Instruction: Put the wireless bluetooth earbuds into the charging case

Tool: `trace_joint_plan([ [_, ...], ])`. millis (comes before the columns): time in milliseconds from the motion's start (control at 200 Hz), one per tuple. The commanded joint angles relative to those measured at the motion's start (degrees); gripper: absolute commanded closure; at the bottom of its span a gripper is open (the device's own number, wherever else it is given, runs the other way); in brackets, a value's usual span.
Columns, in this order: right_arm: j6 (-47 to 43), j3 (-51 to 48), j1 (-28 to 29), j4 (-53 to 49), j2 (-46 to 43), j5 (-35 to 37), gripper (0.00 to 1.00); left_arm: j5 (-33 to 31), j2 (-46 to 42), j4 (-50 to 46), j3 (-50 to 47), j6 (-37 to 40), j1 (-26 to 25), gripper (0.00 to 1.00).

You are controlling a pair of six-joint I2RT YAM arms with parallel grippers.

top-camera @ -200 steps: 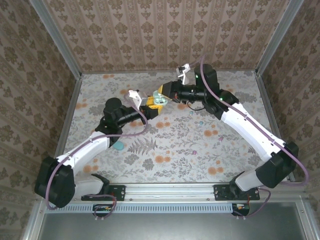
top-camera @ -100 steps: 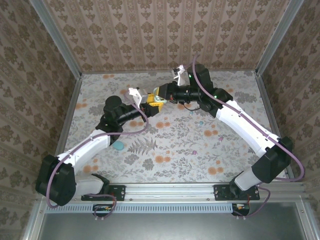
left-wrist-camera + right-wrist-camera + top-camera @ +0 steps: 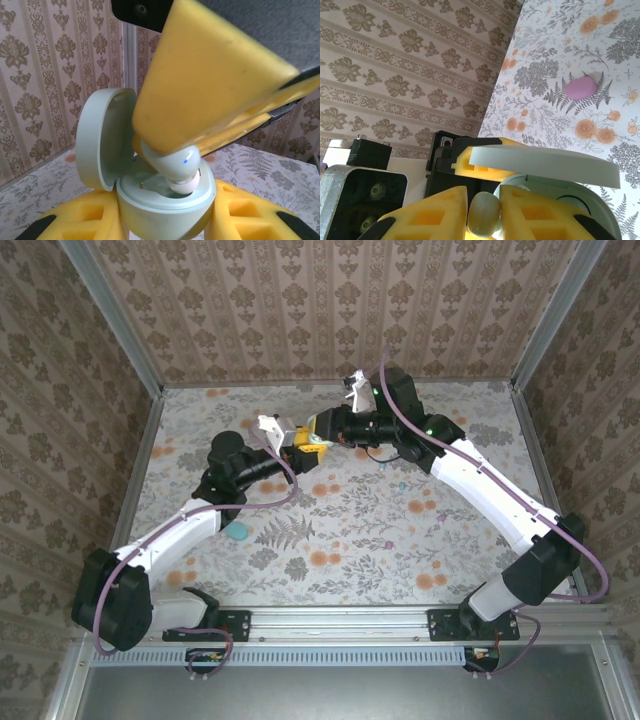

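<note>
Between the right fingers (image 3: 440,212), clenched on it, sits a pale glossy earbud (image 3: 484,214), its long axis running out along the grip. Straight beyond its tip, and touching it, lies the open well of the mint-green charging case (image 3: 165,205). The case is clamped at its sides by the left fingers (image 3: 85,222) and held above the table (image 3: 400,540). The earbud leans into the right-hand well, seemingly only part seated, so the push should follow that axis. The lid (image 3: 102,140) stands upright, clear of the path. A small blue light shows on the earbud.
</note>
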Motion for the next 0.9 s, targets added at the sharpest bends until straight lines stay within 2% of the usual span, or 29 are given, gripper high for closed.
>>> trace_joint_plan([
  [0,-1.5,1.4,0.4,-3.9,0.6,2.2,0.72,0.5,-0.2,3.5,2.5,-0.9,0.0,0.66],
  [410,-2.7,2.4,0.4,-5.7,0.6,3.1,0.72,0.1,-0.2,2.5,3.1,-0.6,-0.2,0.66],
  [575,-2.0,2.0,0.4,-1.8,-0.1,0.3,0.7,-1.2,0.9,0.2,3.8,0.4,-0.2,0.67],
  [615,-1.9,1.8,0.4,-0.7,-0.7,0.0,0.69,-3.3,1.5,0.3,3.7,0.5,0.1,0.67],
  [890,-3.1,-4.6,-1.8,2.7,-10.1,2.7,0.6,-3.9,4.8,2.5,3.3,-0.8,2.1,0.68],
])
